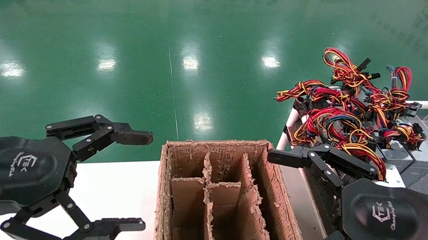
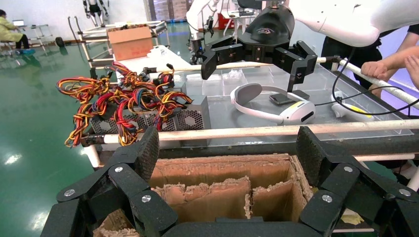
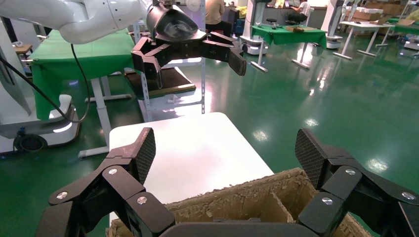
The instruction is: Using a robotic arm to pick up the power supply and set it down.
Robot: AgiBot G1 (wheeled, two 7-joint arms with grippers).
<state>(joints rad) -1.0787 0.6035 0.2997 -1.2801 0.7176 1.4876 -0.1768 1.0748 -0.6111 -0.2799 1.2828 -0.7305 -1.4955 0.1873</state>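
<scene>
Several power supplies [image 1: 357, 132] lie heaped on the worktop [image 2: 257, 106] to my right, beyond the divided cardboard box [image 1: 225, 194]. Both tools, left tool [image 1: 126, 178] and right tool [image 1: 269, 200], hang spread wide, holding nothing. I judge each unit heavy, rigid, slick metal; grip the casing sides, never the floppy, tangled wires [image 1: 345, 98].

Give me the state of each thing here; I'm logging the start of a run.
left gripper: open, holding nothing, beside the box.
right gripper: open, holding nothing, over the box's right edge.
cardboard box: open-topped, dividers in, visible compartments empty.
power supplies: piled on the right-hand table, wires tangled, none gripped.
headset: lying on the clear tray.
</scene>
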